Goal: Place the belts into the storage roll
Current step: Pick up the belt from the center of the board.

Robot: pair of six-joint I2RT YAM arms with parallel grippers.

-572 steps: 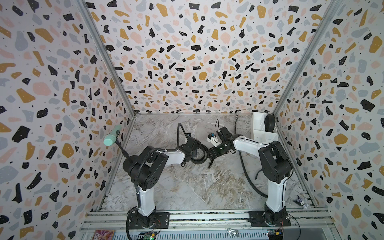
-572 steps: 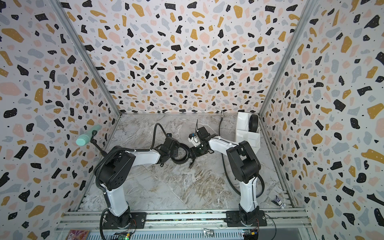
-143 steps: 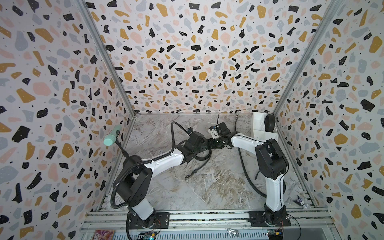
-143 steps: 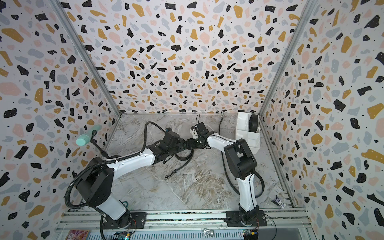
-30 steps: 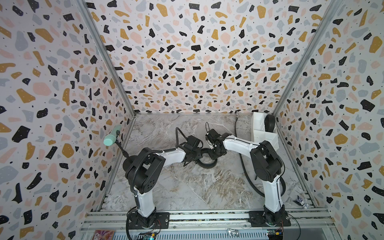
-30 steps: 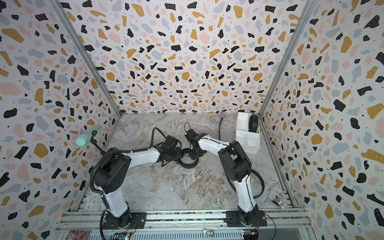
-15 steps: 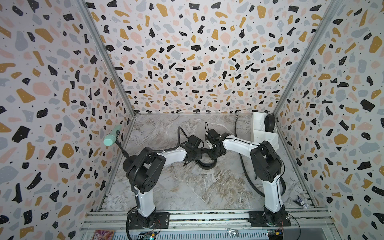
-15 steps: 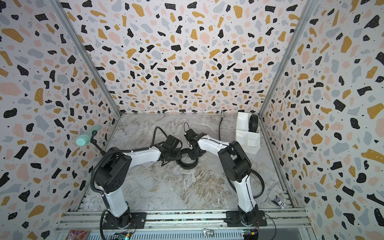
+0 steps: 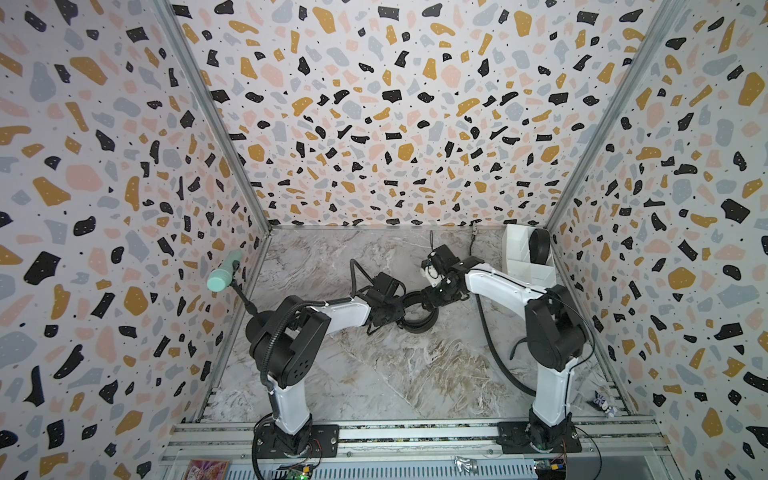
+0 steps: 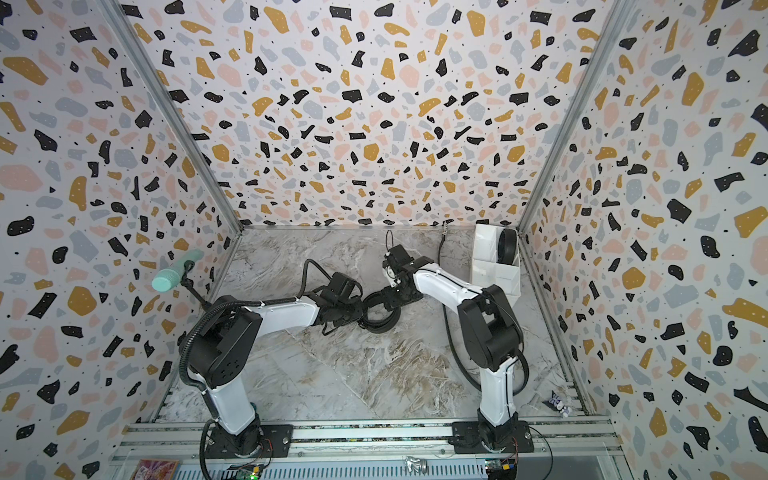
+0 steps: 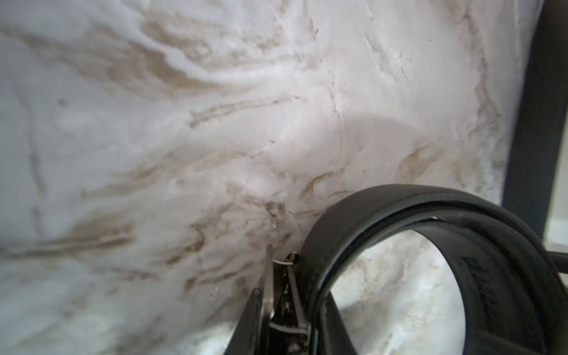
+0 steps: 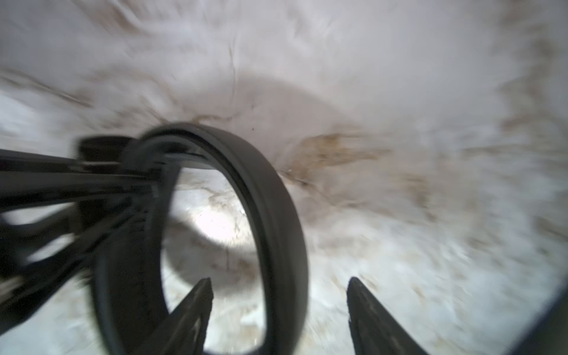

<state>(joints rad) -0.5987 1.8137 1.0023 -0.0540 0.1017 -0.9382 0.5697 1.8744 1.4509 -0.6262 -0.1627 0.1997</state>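
Mid-table, the coiled belt (image 9: pixel 417 318) is pinched at its buckle by the left gripper (image 9: pixel 395 312); the right gripper (image 12: pixel 279 284) is spread astride the coil's wall, bare marble tabletop (image 9: pixel 374 374) all round. The white divider box (image 9: pixel 524 266), one rolled belt (image 9: pixel 539 246) inside, is tucked into the far right corner

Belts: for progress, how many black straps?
3: rolled belt in the white divided plastic box; coiled belt at the left gripper; thin silver-buckled belt stretched beside the right arm.
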